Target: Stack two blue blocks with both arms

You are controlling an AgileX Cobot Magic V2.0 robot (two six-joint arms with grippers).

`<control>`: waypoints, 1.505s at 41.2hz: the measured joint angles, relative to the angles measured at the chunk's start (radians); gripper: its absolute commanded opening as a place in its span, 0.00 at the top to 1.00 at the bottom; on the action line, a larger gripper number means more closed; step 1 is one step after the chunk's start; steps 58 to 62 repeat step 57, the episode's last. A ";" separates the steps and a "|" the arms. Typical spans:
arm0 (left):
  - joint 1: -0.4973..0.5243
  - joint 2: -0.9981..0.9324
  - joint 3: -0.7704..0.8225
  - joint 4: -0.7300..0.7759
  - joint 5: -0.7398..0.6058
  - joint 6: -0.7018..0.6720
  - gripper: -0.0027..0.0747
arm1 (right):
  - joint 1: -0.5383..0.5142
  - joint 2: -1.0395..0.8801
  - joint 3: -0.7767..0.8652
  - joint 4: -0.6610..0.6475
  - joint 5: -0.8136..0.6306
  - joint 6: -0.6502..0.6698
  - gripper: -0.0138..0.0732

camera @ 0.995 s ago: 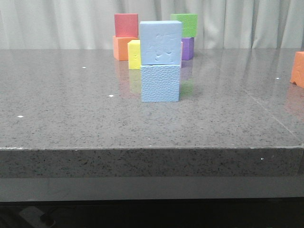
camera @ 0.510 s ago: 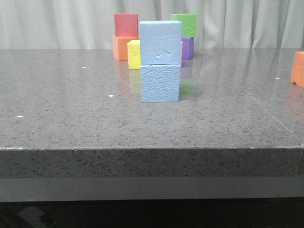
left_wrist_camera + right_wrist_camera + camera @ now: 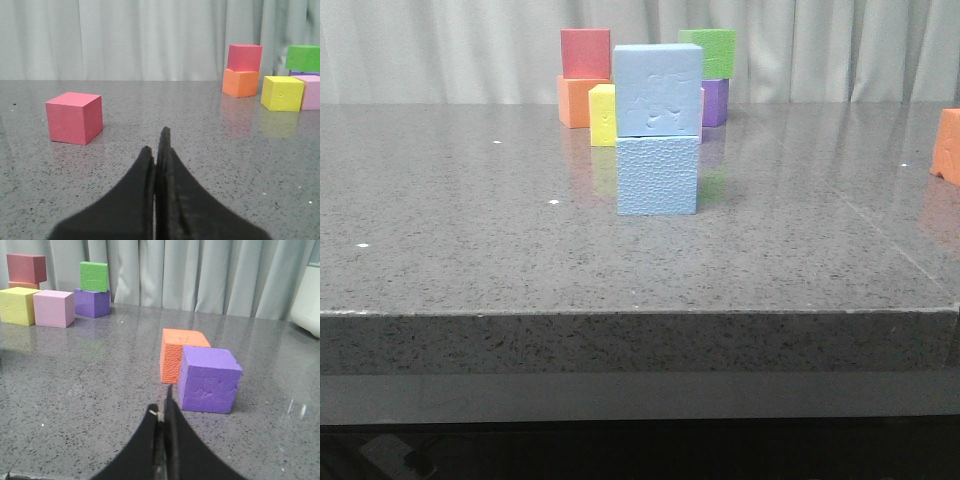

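Observation:
In the front view one pale blue block (image 3: 658,90) rests squarely on top of a second blue block (image 3: 657,175) in the middle of the table. No gripper touches the stack, and neither arm shows in the front view. My left gripper (image 3: 156,145) is shut with nothing in it, low over the grey table. My right gripper (image 3: 161,402) is also shut and empty, close to a purple cube (image 3: 207,378). Neither wrist view shows the blue blocks.
Behind the stack stand a red cube (image 3: 585,53) on an orange one (image 3: 578,102), a yellow cube (image 3: 603,115), and a green cube (image 3: 711,50) on a purple one (image 3: 716,100). An orange block (image 3: 947,145) sits at the far right. A red cube (image 3: 74,117) lies near my left gripper.

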 measured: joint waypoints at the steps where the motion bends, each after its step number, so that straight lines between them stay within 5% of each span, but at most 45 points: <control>1: 0.000 0.000 0.000 0.000 0.000 0.000 0.99 | 0.000 0.000 0.000 0.000 0.000 0.000 0.98; 14: 0.000 0.000 0.000 0.000 0.000 0.000 0.99 | 0.000 0.000 0.000 0.000 -0.028 0.008 0.98; 26: 0.000 0.000 0.000 0.000 0.000 0.000 0.99 | 0.000 0.000 0.000 -0.043 -0.048 0.143 0.98; 62: 0.000 0.000 0.000 0.000 0.000 0.000 0.99 | 0.000 0.000 0.000 -0.047 -0.048 0.151 0.98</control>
